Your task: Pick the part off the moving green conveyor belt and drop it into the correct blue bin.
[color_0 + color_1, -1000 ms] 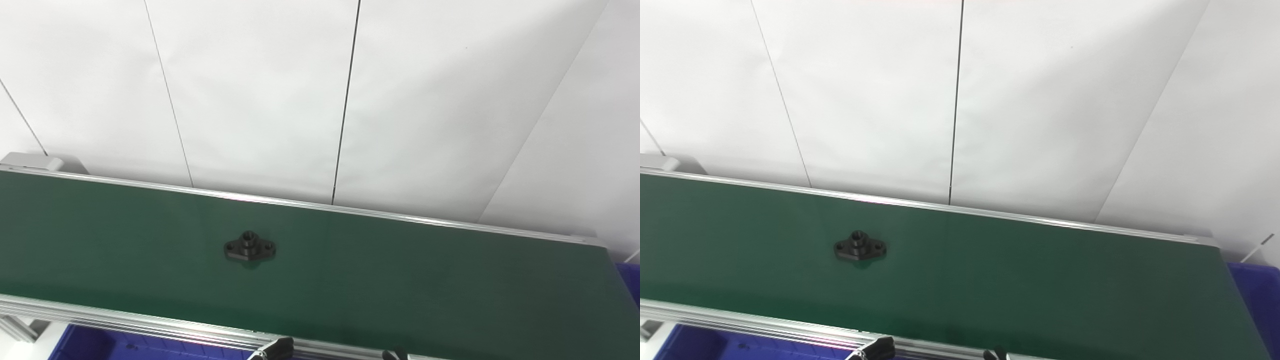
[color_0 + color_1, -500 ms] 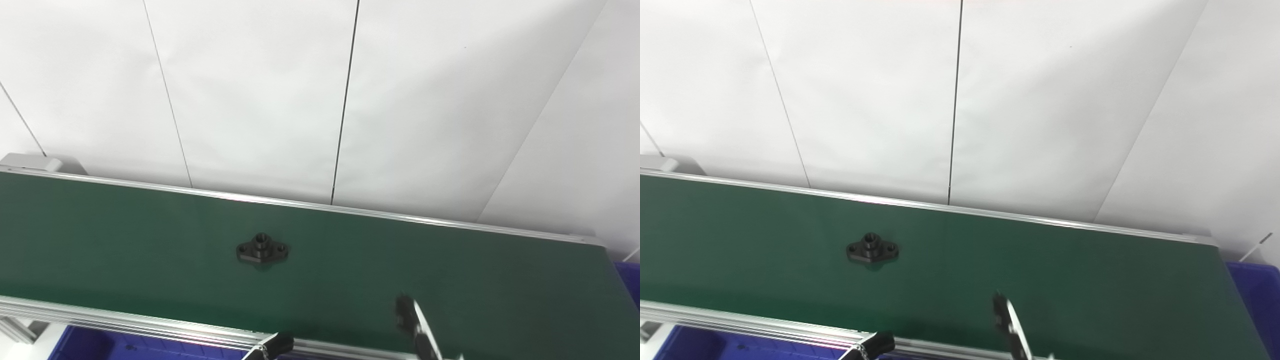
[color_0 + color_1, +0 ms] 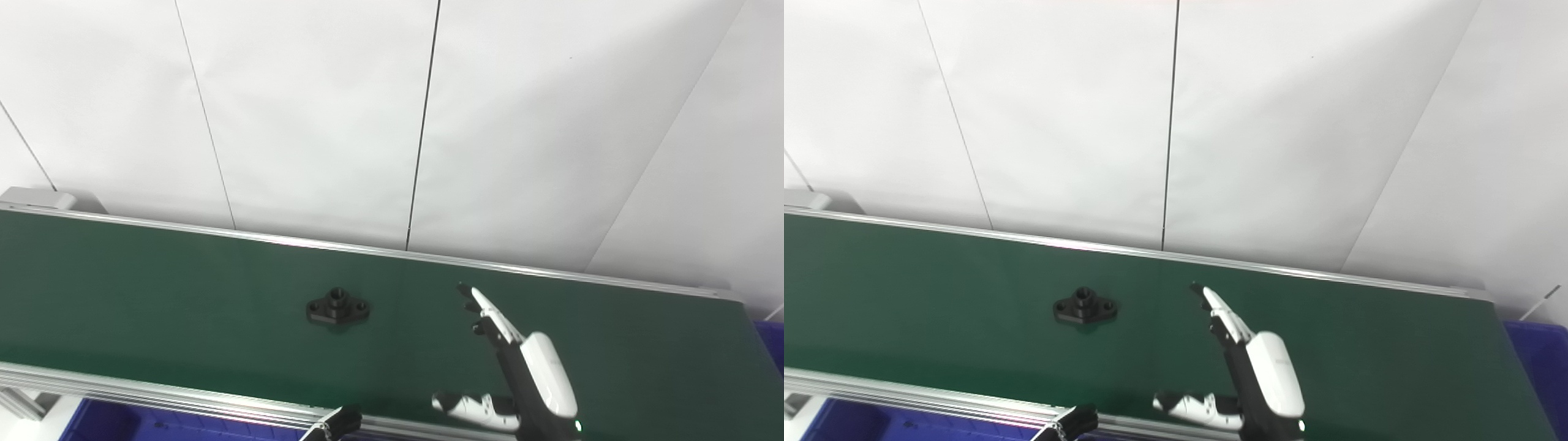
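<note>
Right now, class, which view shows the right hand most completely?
The right eye view: the right hand sits nearer the frame's middle, thumb spread, holding nothing. The left eye view shows the same hand nearer its right side.

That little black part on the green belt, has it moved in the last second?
Yes. The black part has ridden rightward along the green belt, closer to the wall seam and the open right hand.

Black part [image 3: 337,306] on green belt [image 3: 153,294]; right hand [image 3: 520,367] spread, empty, nearby.
</note>
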Robot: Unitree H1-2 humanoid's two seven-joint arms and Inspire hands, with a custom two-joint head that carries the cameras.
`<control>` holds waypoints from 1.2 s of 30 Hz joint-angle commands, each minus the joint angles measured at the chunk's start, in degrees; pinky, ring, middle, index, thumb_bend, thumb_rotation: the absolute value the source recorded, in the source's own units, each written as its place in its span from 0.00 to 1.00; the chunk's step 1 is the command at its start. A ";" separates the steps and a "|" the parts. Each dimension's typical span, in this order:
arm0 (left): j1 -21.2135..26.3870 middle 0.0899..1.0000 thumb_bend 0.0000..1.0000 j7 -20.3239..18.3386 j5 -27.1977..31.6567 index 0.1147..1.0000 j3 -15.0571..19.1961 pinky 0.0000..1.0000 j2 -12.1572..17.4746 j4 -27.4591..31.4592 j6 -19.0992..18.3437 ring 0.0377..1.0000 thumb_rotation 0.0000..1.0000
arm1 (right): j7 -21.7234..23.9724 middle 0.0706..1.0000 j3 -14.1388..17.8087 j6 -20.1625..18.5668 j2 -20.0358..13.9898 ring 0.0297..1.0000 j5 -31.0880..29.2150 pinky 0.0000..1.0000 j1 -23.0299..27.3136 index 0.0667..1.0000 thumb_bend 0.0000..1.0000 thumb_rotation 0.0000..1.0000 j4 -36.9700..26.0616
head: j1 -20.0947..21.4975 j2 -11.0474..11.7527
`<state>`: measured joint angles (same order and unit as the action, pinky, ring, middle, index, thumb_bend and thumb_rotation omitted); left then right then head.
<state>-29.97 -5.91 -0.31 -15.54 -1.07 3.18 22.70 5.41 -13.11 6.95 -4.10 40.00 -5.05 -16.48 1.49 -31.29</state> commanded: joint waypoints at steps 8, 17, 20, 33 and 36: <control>0.01 0.84 0.80 -0.30 0.23 0.80 -0.59 0.84 -0.35 1.67 0.56 0.86 0.68 | 0.62 0.85 -1.96 -4.65 -1.09 0.81 7.67 0.68 9.76 0.86 0.90 0.84 5.81 | 0.39 -0.38; 0.70 0.83 0.80 -0.22 0.09 0.80 -0.78 0.82 -0.53 0.45 2.24 0.85 0.66 | 0.71 0.85 -4.34 -8.23 -1.24 0.82 13.56 0.72 18.82 0.85 0.93 0.78 14.88 | 0.21 -0.69; 0.72 0.83 0.81 -0.28 -0.10 0.80 -0.98 0.83 -0.47 0.61 1.81 0.86 0.66 | -0.21 0.84 -5.27 -8.91 -1.10 0.81 14.59 0.72 21.71 0.86 0.92 0.75 18.60 | 0.13 -0.77; 0.56 0.84 0.82 -0.03 -0.58 0.80 -2.02 0.84 -0.71 1.62 0.54 0.88 0.64 | -2.71 0.84 -11.81 -13.04 -0.14 0.81 20.27 0.75 31.59 0.87 0.92 0.72 32.92 | -0.97 -1.16; 0.40 0.84 0.83 -0.01 -1.14 0.80 -2.22 0.83 -0.62 2.33 -0.15 0.87 0.65 | -2.63 0.84 -13.11 -13.56 0.22 0.81 20.42 0.76 32.81 0.87 0.92 0.71 34.86 | -1.17 -1.44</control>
<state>-29.25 -5.91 -0.65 -17.36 -1.10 3.30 22.17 4.02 -25.92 -4.78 -4.73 60.10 25.00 18.87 0.35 -32.69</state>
